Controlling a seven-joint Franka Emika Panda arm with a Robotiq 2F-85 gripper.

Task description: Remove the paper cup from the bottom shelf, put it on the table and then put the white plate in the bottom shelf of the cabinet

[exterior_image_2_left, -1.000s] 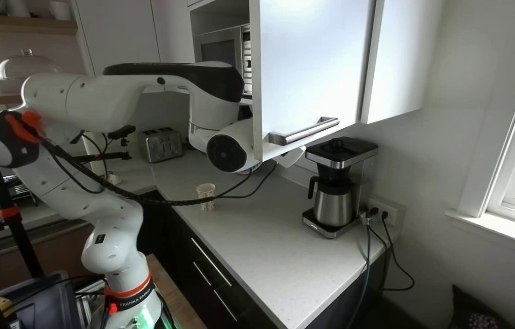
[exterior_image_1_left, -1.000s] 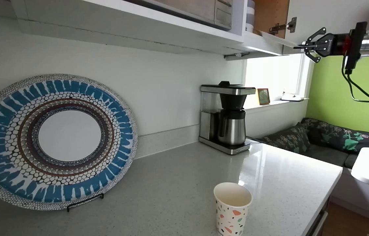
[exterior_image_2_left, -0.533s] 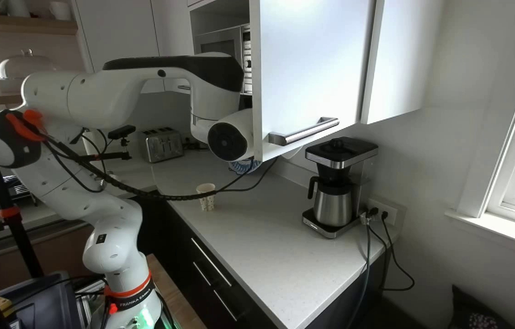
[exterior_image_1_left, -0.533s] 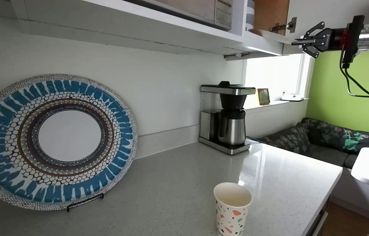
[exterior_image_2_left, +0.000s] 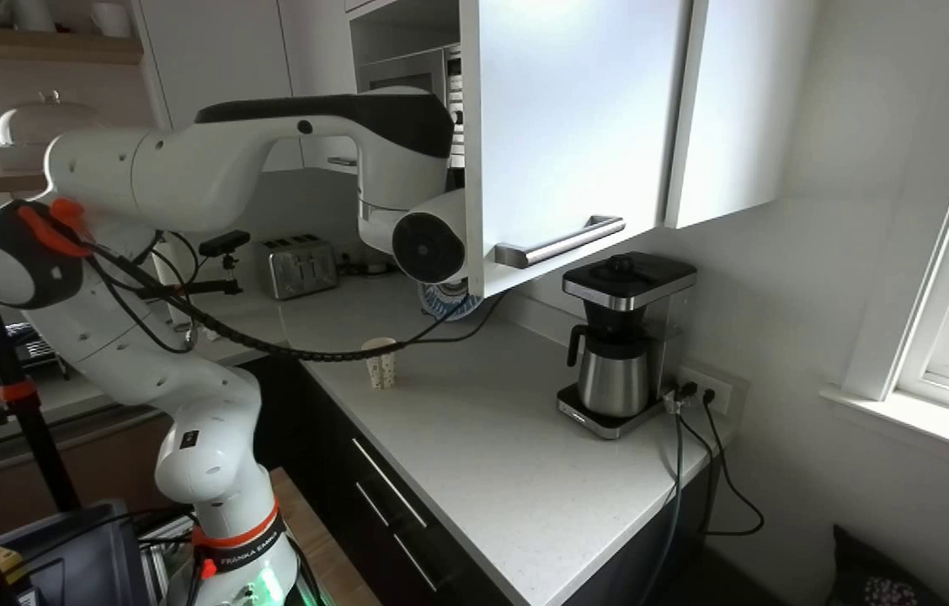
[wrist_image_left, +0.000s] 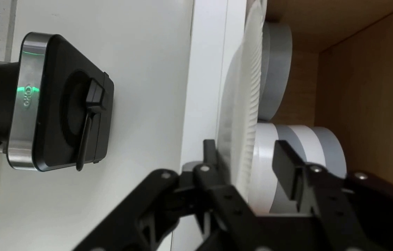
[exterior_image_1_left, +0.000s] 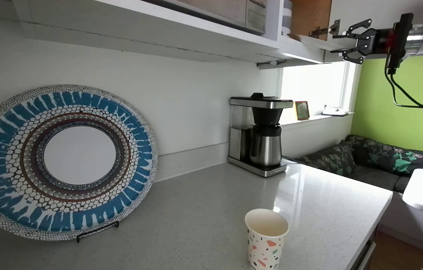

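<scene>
The tool (exterior_image_1_left: 332, 44) is letting go of the white plate (wrist_image_left: 240, 104)

Its jaws, narrow half a second ago, are now standing about half open, with the plate's rim lying between them, nearer the lower jaw; whether that jaw is touching it I cannot tell. The plate is apparently resting partly on the bottom shelf (wrist_image_left: 203, 87) of the cabinet (wrist_image_left: 367, 69) and jutting past its front. The paper cup (exterior_image_1_left: 267, 240) is standing upright on the bench (exterior_image_1_left: 196, 213), so that half is looking done. The placing is probably nearing its end, but the plate is likely needing a nudge inward.
</scene>
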